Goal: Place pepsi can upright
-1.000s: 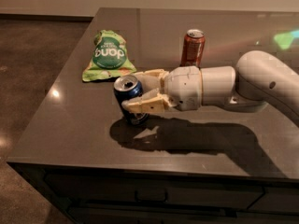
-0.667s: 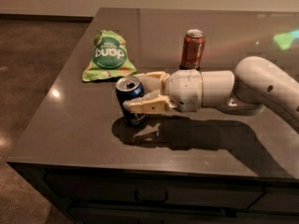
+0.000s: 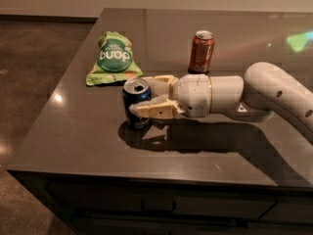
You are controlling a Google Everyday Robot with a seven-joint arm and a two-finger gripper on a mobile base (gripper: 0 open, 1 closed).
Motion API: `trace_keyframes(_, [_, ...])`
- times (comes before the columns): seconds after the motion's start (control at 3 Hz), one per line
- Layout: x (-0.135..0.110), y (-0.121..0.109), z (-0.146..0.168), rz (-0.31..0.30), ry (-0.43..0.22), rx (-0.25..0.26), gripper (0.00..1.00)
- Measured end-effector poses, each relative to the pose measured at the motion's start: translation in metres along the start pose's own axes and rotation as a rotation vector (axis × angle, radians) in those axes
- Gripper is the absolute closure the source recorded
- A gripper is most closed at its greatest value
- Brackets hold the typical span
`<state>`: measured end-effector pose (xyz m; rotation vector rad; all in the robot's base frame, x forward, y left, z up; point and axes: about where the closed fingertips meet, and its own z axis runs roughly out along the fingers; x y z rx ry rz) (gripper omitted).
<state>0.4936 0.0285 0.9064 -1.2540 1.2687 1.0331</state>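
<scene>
The pepsi can is dark blue with a silver top. It stands about upright near the middle of the dark table, its base at the surface. My gripper reaches in from the right and is opening around the can. One cream finger crosses the can's front and the other lies behind it. The lower right side of the can is hidden by the front finger.
A reddish-orange can stands upright behind my wrist. A green snack bag lies at the back left of the can. The table's front edge and left edge are close by.
The can in my gripper has come down slightly toward the table and stands a little straighter. The arm has hardly moved otherwise.
</scene>
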Motion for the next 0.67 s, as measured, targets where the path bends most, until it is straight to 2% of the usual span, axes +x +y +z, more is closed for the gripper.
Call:
trace_keyframes(0.33, [-0.0009,0.0012,0.0023,-0.001,0.0,-0.005,0.0])
trace_keyframes(0.67, [-0.001,0.0012,0.0024,-0.002,0.0,-0.005,0.0])
